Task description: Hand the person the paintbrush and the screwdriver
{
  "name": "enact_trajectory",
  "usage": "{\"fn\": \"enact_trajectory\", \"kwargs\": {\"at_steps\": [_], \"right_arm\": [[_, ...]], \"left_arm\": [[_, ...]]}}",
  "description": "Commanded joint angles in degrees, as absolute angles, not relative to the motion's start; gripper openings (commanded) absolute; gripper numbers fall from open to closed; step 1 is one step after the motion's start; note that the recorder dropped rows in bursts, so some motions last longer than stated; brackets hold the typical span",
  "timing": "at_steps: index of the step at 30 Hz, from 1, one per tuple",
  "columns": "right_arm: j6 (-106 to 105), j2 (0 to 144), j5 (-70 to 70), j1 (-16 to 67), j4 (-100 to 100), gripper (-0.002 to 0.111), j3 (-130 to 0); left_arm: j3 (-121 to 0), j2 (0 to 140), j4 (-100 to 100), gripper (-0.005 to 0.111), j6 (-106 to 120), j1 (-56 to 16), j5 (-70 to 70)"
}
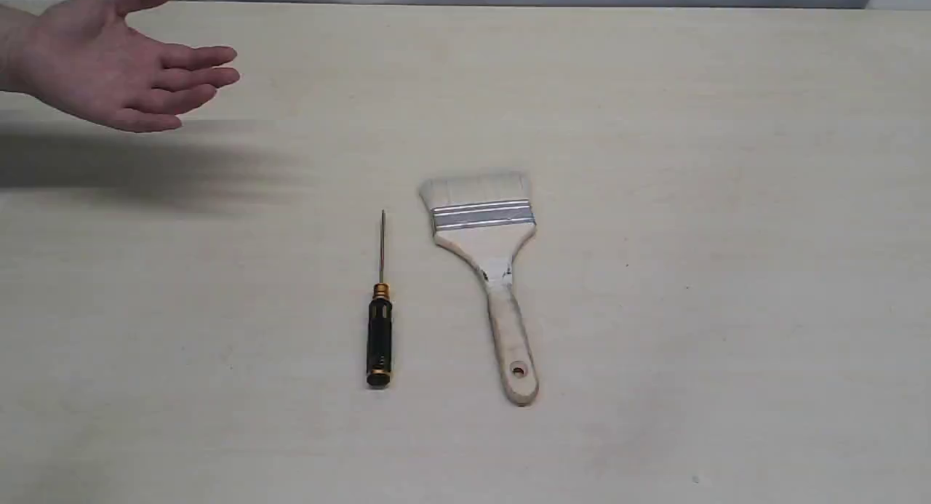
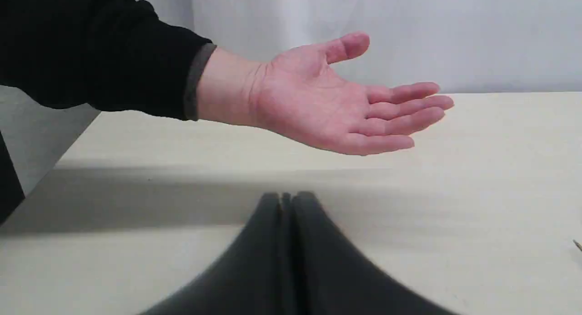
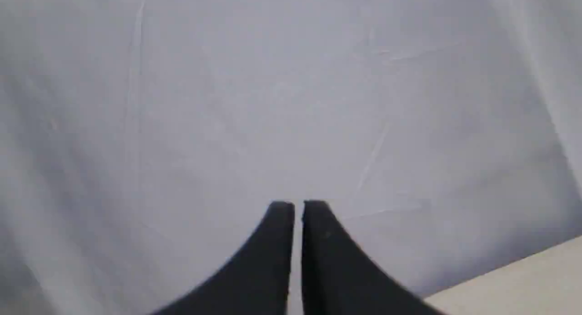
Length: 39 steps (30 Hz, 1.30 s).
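The paintbrush [image 1: 486,268] lies flat mid-table, pale bristles pointing to the far side, holed wooden handle toward the near edge. Left of it, parallel, lies the screwdriver [image 1: 380,322], thin shaft pointing away, black handle with gold ends nearer. The person's open hand [image 1: 116,68] hovers palm-up over the far left of the table; it also fills the left wrist view as a hand [image 2: 336,101] above and beyond my left gripper [image 2: 287,197], which is shut and empty. My right gripper [image 3: 298,207] is shut with only a hairline gap, holding nothing, facing a grey backdrop. Neither gripper shows in the exterior view.
The pale table [image 1: 727,271] carries the hand's dark shadow [image 1: 138,162] at the left. A black sleeve [image 2: 91,47] covers the person's forearm. Grey cloth [image 3: 273,101] hangs behind the table, and a corner of the tabletop [image 3: 536,278] shows in the right wrist view.
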<state>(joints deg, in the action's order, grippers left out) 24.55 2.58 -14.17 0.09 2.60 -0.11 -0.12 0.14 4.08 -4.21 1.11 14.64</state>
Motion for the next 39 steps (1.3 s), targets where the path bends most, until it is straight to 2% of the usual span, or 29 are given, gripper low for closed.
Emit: {"fn": "enact_trajectory", "kwargs": {"at_steps": [1, 13, 15, 19, 23, 26, 30, 39], "right_arm": [[32.2, 2.5, -17.6, 0.2, 7.2, 0.004, 0.0], [34.7, 2.5, -20.9, 0.2, 3.2, 0.004, 0.0], [40.1, 2.6, -21.2, 0.2, -7.9, 0.004, 0.0], [64.7, 4.1, -21.8, 0.2, -42.1, 0.006, -2.3], [86.0, 7.9, -23.3, 0.2, -71.7, 0.019, -10.0], [100.5, 11.5, -27.4, 0.2, -87.5, 0.022, -16.3], [111.6, 15.7, -32.2, 0.2, -99.9, 0.022, -23.4], [113.1, 25.8, -38.3, 0.2, -99.9, 0.022, -31.0]], "left_arm": [[0.0, 0.0, 4.0, 0.0, -4.3, 0.6, 14.3], [0.0, 0.0, 3.8, 0.0, -4.3, 0.6, 14.3], [0.0, 0.0, 3.9, 0.0, -4.3, 0.6, 14.3], [0.0, 0.0, 3.9, 0.0, -4.3, 0.6, 14.3], [0.0, 0.0, 3.9, 0.0, -4.3, 0.6, 14.3], [0.0, 0.0, 3.9, 0.0, -4.3, 0.6, 14.3], [0.0, 0.0, 3.9, 0.0, -4.3, 0.6, 14.3], [0.0, 0.0, 4.0, 0.0, -4.3, 0.6, 14.3]]}}
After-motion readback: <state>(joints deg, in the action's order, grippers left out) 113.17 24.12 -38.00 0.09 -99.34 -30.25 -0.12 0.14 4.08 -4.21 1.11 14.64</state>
